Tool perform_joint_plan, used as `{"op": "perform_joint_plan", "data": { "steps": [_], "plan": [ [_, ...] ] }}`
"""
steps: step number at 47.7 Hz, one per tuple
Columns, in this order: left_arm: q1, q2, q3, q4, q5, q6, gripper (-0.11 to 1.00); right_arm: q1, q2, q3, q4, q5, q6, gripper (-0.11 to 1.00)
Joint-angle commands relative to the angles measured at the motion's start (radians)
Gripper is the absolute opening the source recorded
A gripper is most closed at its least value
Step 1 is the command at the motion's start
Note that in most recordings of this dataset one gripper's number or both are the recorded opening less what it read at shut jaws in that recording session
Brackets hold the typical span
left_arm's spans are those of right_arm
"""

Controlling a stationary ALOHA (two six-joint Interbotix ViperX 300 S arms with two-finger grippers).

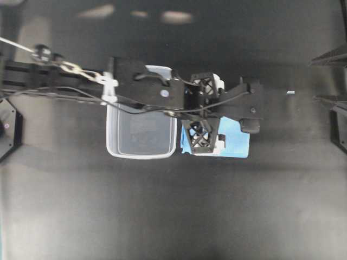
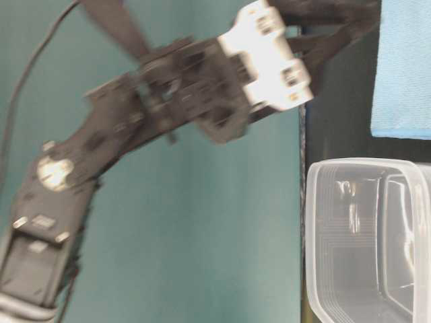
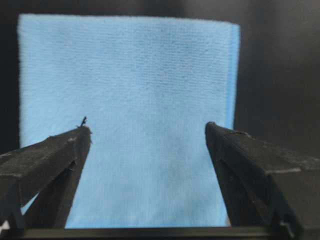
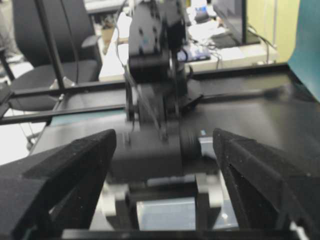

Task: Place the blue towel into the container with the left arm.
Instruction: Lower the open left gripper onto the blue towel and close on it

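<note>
In the overhead view the left arm [image 1: 81, 81] reaches from the left edge across the black table [image 1: 173, 206], passing over the top of the container [image 1: 142, 135], a clear rectangular tub lying empty near the middle. The left gripper [image 1: 230, 116] hangs over the blue towel [image 1: 236, 142], which lies flat on the table just right of the container, its left edge close beside the tub's right wall; whether they touch I cannot tell. At the right edge the right gripper [image 1: 332, 76] shows as 2 dark fingers set well apart, far from both things. In the table-level view, turned on its side, the left arm [image 2: 175, 87] is blurred against a teal wall [image 2: 188, 235], with the blue towel [image 2: 404, 67] at upper right and the container [image 2: 363, 235] below it, nothing inside. The left wrist view shows the left gripper [image 3: 147, 132] spread wide, its 2 black fingers [image 3: 55, 155] apart above the blue towel [image 3: 145, 75], holding nothing. The right wrist view shows the right gripper [image 4: 165, 142] also wide apart and empty, looking at the blurred left arm [image 4: 155, 100].
</note>
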Motion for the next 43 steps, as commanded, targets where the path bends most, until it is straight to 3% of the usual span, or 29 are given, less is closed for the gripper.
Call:
{"op": "perform_joint_plan", "data": {
  "steps": [1, 21, 28, 35, 43],
  "plan": [
    [0.012, 0.04, -0.026, 0.003, 0.0, -0.003, 0.89, -0.008, 0.005, -0.018, 0.003, -0.005, 0.0, 0.76],
    [0.018, 0.117, -0.028, 0.002, 0.002, -0.017, 0.88, -0.012, 0.011, -0.015, 0.005, -0.005, 0.002, 0.76],
    [0.006, 0.123, -0.026, 0.003, 0.002, -0.018, 0.83, -0.011, 0.011, -0.015, 0.005, -0.005, 0.002, 0.76],
    [0.0, 0.118, -0.018, 0.003, 0.003, -0.005, 0.6, -0.011, 0.011, -0.015, 0.005, -0.009, 0.002, 0.75],
    [-0.002, 0.101, -0.025, 0.002, 0.031, -0.005, 0.19, -0.012, 0.009, -0.015, 0.005, -0.009, 0.002, 0.75]
  ]
}}
